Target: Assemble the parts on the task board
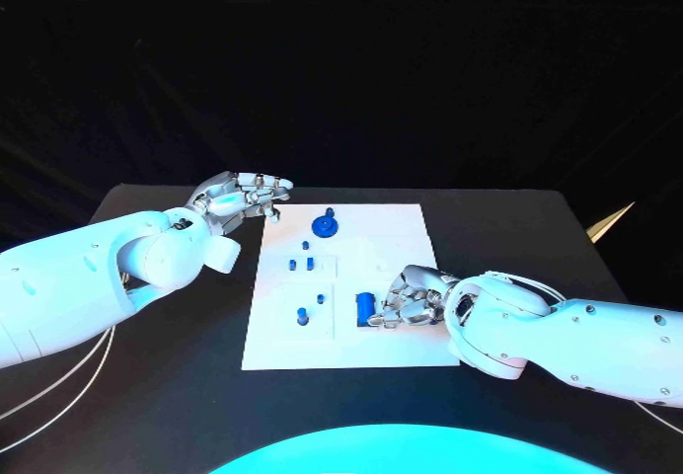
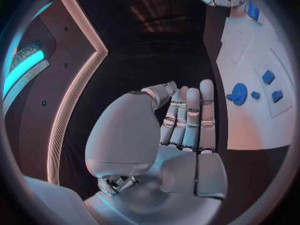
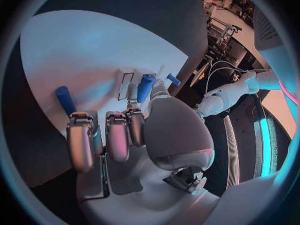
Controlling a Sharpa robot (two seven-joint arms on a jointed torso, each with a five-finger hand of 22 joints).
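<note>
The white task board [image 1: 399, 237] lies mid-table. At its far end sits a blue disc with a knob [image 1: 326, 226], with small blue pieces [image 1: 299, 264] just nearer and a short peg [image 1: 302, 316] on the left side. My right hand [image 1: 413, 296] hovers over the board's right side and pinches a blue cylinder [image 1: 366, 307] between thumb and a finger; the right wrist view shows that cylinder [image 3: 145, 87] at the fingertips and another peg [image 3: 64, 99] beyond. My left hand [image 1: 245, 196] hovers off the board's far left corner, fingers [image 2: 190, 117] straight and holding nothing.
A pale pointed object [image 1: 612, 219] juts in at the table's right edge. Thin cables [image 1: 57, 395] hang below my left arm. The black table [image 1: 171, 395] surrounds the board on all sides.
</note>
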